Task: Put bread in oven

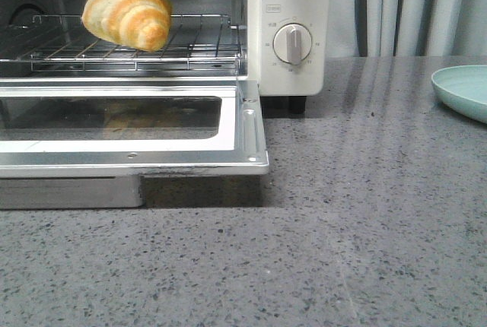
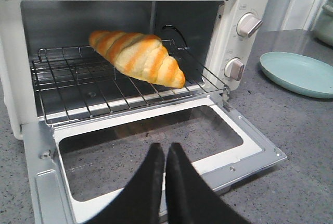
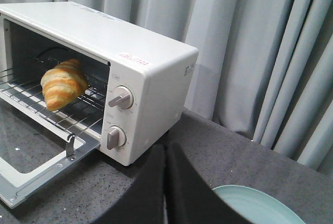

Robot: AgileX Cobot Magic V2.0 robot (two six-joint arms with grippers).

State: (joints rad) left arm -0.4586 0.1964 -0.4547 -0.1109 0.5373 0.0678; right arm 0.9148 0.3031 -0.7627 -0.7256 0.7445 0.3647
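The golden-brown striped bread [image 1: 128,14] lies on the wire rack [image 1: 190,46] inside the cream-white oven [image 1: 285,7], whose glass door [image 1: 152,125] hangs open and flat. It also shows in the left wrist view [image 2: 138,57] and the right wrist view [image 3: 63,84]. My left gripper [image 2: 165,148] is shut and empty, hovering above the open door in front of the oven. My right gripper [image 3: 165,148] is shut and empty, to the right of the oven above the counter. Neither gripper shows in the front view.
A pale green plate [image 1: 466,91] sits on the grey speckled counter [image 1: 342,251] right of the oven, and shows in the wrist views [image 2: 302,73] [image 3: 255,206]. Two dial knobs [image 1: 292,44] are on the oven's right panel. Grey curtains [image 3: 250,41] hang behind.
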